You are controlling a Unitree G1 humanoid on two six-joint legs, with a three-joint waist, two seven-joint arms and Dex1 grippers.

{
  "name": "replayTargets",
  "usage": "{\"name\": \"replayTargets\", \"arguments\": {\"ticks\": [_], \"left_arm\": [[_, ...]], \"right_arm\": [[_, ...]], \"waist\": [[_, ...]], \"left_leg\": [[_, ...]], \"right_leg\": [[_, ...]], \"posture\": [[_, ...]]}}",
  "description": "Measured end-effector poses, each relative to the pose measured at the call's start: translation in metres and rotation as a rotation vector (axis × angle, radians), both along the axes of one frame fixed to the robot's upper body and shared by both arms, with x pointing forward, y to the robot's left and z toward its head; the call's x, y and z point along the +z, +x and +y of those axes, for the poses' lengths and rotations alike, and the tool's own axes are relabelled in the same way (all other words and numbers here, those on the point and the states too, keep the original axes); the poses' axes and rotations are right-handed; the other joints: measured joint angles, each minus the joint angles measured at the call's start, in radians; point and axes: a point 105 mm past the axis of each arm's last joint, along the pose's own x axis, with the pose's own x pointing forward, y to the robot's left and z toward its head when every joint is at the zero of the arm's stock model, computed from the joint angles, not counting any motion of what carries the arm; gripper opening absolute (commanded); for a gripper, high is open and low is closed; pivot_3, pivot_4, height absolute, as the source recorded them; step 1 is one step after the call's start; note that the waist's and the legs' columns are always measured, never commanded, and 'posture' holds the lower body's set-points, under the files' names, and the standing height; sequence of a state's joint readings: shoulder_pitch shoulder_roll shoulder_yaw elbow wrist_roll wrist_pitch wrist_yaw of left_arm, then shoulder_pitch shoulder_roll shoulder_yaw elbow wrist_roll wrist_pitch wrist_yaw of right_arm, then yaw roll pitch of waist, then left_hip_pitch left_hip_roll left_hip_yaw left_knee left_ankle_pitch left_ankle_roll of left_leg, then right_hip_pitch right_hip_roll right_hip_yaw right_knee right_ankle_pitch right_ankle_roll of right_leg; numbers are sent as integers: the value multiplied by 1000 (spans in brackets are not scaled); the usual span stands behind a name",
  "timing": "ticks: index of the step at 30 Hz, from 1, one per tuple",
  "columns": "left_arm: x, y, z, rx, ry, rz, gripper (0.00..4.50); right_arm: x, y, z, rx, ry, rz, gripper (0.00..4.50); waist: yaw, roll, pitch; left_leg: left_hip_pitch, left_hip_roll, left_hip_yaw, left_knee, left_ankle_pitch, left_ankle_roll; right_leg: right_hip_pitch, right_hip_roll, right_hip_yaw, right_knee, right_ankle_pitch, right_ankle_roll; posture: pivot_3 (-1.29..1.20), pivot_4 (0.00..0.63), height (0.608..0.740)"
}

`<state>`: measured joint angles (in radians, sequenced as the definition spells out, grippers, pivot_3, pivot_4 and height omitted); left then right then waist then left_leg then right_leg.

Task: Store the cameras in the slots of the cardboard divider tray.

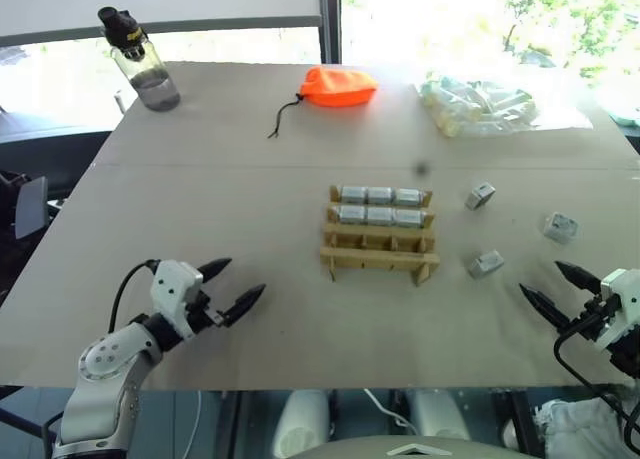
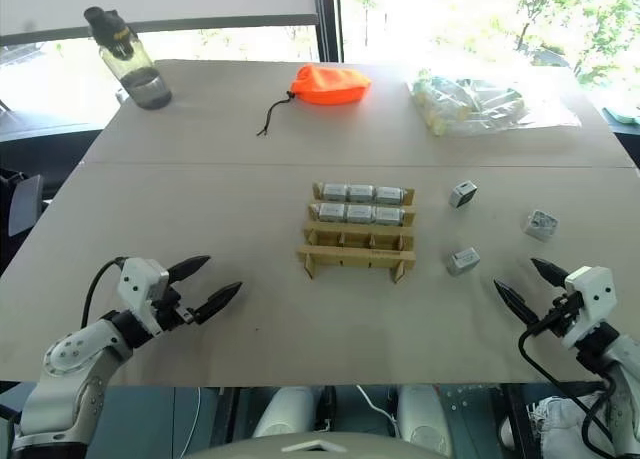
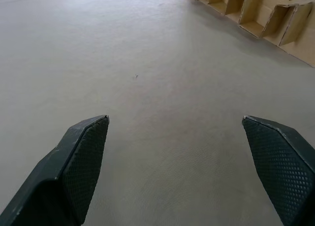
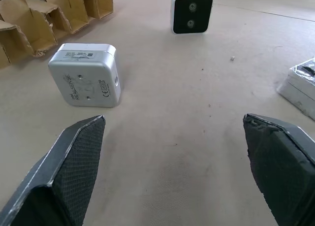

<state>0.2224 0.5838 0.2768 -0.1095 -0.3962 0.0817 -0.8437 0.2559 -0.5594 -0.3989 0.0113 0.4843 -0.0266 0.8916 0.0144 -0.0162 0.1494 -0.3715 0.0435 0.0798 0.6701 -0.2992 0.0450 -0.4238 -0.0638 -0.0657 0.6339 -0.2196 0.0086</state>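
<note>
Nearest the robot, the left gripper (image 1: pixel 230 284) hovers low over bare tabletop (image 1: pixel 200 209) with its two black fingers spread wide and nothing between them. On the other side the right gripper (image 1: pixel 562 287) hangs over the table's near right edge, its fingers likewise spread apart and empty.

Just beyond the right gripper lies the closest loose camera (image 1: pixel 486 264), a small silver-grey block resting on the table just right of the tray's near corner; in the right wrist view it lies tilted, pale labelled side up (image 4: pixel 86 74). Nothing stands between it and the gripper. A second loose camera (image 1: pixel 560 227) sits further right, well apart from the tray, and a third (image 1: pixel 480 195) lies beyond, level with the tray's far rows, showing a dark face with two lenses in the wrist view (image 4: pixel 191 11).

The cardboard divider tray (image 1: pixel 378 255) stands mid-table between the arms. Its near row is empty slots; the two far rows each hold three cameras side by side (image 1: pixel 380 215).

Farthest off, an orange drawstring pouch (image 1: pixel 340 86) lies with its cord trailing toward the left, a clear plastic bag of pale items (image 1: pixel 480 104) rests at the far right, and a water bottle (image 1: pixel 140 59) stands at the far left corner.
</note>
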Motion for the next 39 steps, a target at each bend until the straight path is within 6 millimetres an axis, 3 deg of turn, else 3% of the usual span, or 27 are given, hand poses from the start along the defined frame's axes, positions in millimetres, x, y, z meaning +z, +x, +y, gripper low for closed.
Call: {"name": "replayTargets", "arguments": {"ticks": [17,25,31,35,39], "left_arm": [[-5,-5,1,4,-6,10,4500],[-2,1,4,-8,-9,2,4500],[30,18,-7,-129,-84,-68,4500],[50,17,-13,-275,-5,-79,4500],[118,17,-29,-519,87,-167,4500]], "right_arm": [[4,8,-5,-23,-34,-25,4442],[8,30,-19,-270,13,-89,4442],[14,55,-27,-492,110,-114,4442],[15,72,-29,-611,159,-114,4442],[11,96,-28,-693,187,-89,4442]], "waist": [[0,0,0],[-1,0,0],[-2,1,0],[-9,0,0],[-10,0,1]], "left_leg": [[1,0,1,0,0,0],[2,0,1,1,0,0],[2,-1,1,3,0,0],[1,-1,1,3,2,-4],[-7,-2,0,6,3,-5]], "right_leg": [[0,1,0,1,0,0],[0,1,0,3,0,0],[0,2,1,6,1,-2],[-1,3,1,6,3,1],[-6,3,0,7,3,1]], "posture": [[0,150,726],[0,150,726],[0,150,726],[0,150,726],[0,150,726]]}}
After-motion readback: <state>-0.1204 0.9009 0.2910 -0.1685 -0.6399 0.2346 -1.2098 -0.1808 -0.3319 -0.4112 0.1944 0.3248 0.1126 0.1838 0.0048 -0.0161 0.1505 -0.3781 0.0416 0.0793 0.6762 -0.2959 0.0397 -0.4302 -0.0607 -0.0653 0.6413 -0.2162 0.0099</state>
